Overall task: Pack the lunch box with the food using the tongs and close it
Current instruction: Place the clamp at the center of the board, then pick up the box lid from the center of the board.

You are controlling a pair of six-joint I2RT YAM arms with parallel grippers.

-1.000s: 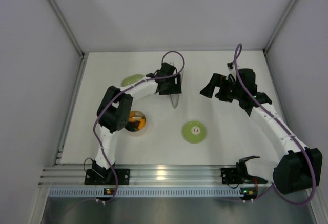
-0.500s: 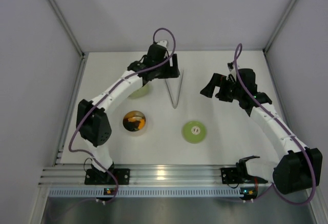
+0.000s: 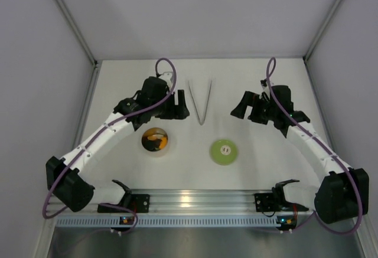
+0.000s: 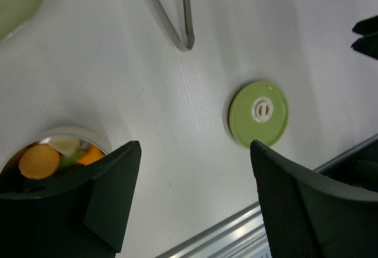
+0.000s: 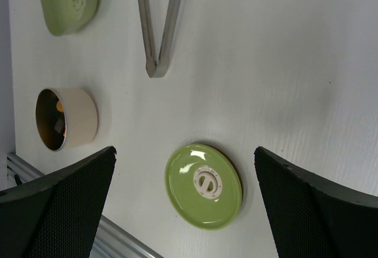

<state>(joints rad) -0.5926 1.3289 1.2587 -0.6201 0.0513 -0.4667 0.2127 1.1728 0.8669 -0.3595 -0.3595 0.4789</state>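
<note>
the tongs (image 3: 201, 117) are laid flat at the upper middle of the top view, their two arms spread toward the top of the frame and joined at the lower end. they are flanked by the left gripper (image 4: 194, 149) on their left and the right gripper (image 5: 184, 150) on their right, and are touched by neither. both pairs of jaws are spread wide and nothing is held in either.

the lunch box (image 5: 82, 118) is seen left of centre in the top view, just below the left gripper. it is uncovered, with the food (image 4: 39, 160) inside as orange, dark and yellow-green pieces. its lid (image 3: 224, 152) is laid well apart to the right, lower than the tongs' joined tip, white centre up. a pale green dish (image 5: 68, 1) is shown at the upper left of the right wrist view. in the top view it is hidden under the left arm (image 3: 100, 140).

a second ago the left gripper was set right over the tongs. half a second ago it was drawn toward the top of the frame, the tongs left lying. now it is pulled down and to the left, and the elbow is swung out to the lower left corner. the dish, then partly visible, is now covered. the right arm, lunch box and lid are hardly shifted.

the table (image 3: 260, 163) is white and matte, with a faint grain. an aluminium rail (image 3: 195, 199) is run along its lower edge. pale grey panels (image 3: 195, 16) are set on three sides.
</note>
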